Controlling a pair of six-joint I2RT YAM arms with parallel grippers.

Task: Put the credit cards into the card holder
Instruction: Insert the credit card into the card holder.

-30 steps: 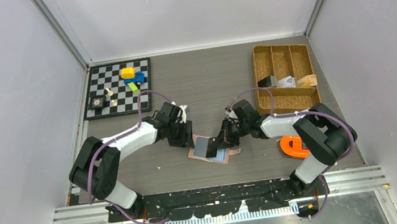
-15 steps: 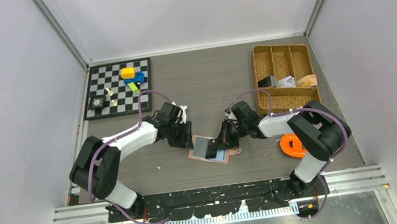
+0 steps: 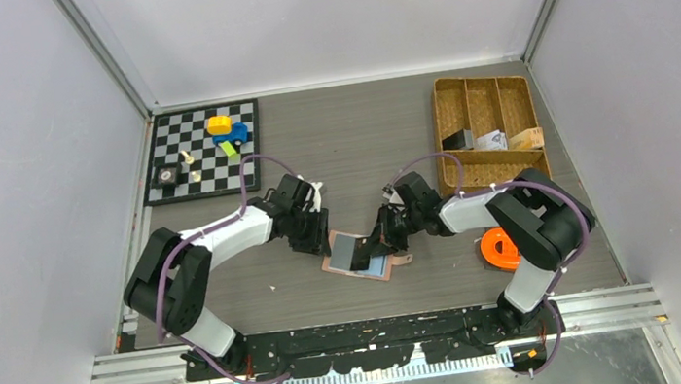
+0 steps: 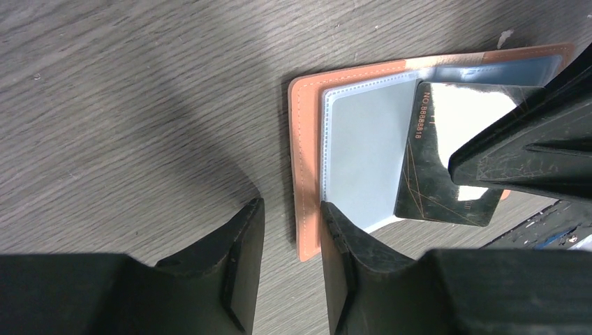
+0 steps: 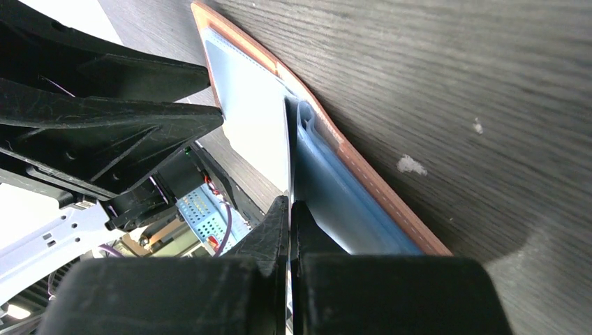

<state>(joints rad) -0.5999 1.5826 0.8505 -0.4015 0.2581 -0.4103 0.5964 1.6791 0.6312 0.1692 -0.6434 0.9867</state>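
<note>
Grey wood-grain counter (image 3: 361,150), white walls on three sides.

Top view: chessboard (image 3: 168,135) w/ toy blocks, far left. Wicker tray (image 3: 491,173), far right, contents too small to tell. Orange roll (image 3: 498,249) by right arm. Card holder (image 3: 344,250) lies open near centre, between both arms. Black card (image 3: 361,254) sits over it.

Left wrist: holder's pink edge lies between left jaws. Jaws stand apart, one finger on counter side, other over clear sleeve. Contact w/ holder: cannot tell. Card tilted over holder's far half.

Right wrist: right jaws together, clamped on black card, seen edge-on. Leading edge sits at a pocket mouth.

Step (est.): feeding card into slot, early in task.

Next move (est.): push card along pocket line w/ holder pinned. Risk: card snags on sleeve lip, holder skids.
</note>
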